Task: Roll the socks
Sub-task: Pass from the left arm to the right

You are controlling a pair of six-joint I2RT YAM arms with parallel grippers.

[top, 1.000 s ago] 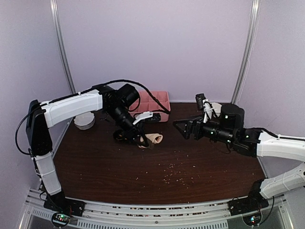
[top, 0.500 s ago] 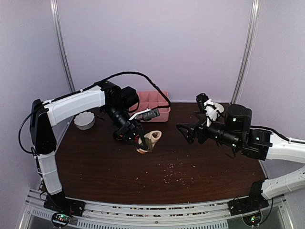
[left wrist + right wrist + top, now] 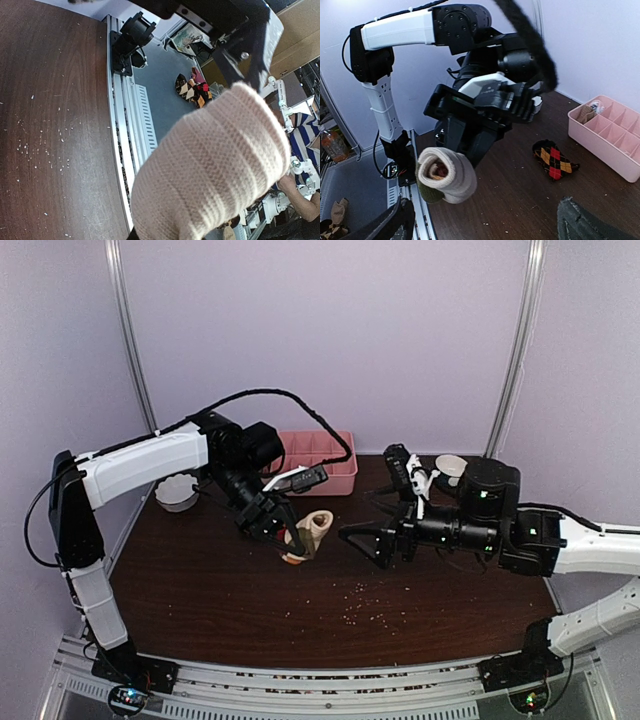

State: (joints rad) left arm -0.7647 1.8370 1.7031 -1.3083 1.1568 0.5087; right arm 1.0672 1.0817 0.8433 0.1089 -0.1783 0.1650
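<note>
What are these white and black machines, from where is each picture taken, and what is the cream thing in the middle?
They are two robot arms bolted to a brown table. One picture looks down from above. The other two come from a camera on each wrist. The left hand holds a rolled cream sock. The right hand is open and points towards it. On the table are a black patterned sock, a pink tray, a white bowl and crumbs.
</note>
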